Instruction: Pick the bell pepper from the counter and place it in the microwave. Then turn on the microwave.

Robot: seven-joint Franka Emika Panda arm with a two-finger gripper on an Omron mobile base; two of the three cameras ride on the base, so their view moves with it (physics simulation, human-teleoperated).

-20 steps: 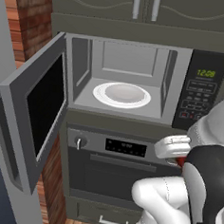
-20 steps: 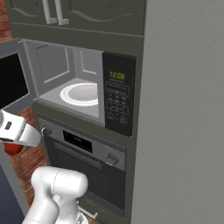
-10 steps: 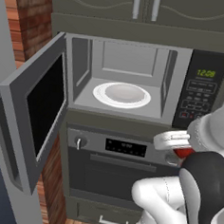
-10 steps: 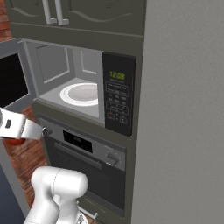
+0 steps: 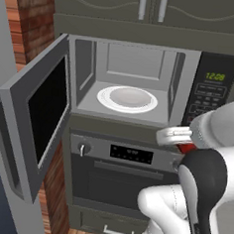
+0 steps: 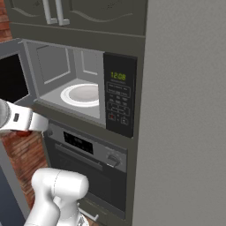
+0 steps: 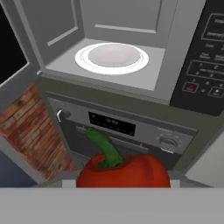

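The gripper (image 5: 179,139) holds the bell pepper (image 7: 124,170), its 2 jaws clamped on the red fruit; in the hand view the pepper sits at 6 o'clock with its green stem (image 7: 102,147) leaning up toward 11 o'clock. In the left base view a sliver of red shows just under the white hand, at about 3 o'clock in the picture, in front of the oven's top edge. The pepper hangs in the air outside and below the microwave (image 5: 136,81), level with the oven (image 5: 119,179) and its control strip (image 7: 111,124). Above it, toward 12 o'clock in the hand view, the microwave cavity stands open with the white round plate (image 7: 113,57) lying bare on its floor. The door (image 5: 37,117) is swung wide to 9 o'clock, dark glass facing inward. The black keypad panel (image 6: 119,100) with green digits sits at 3 o'clock of the cavity. A brick wall (image 7: 30,131) shows at 8 o'clock, and cabinet doors (image 5: 147,7) with silver handles hang above the microwave.
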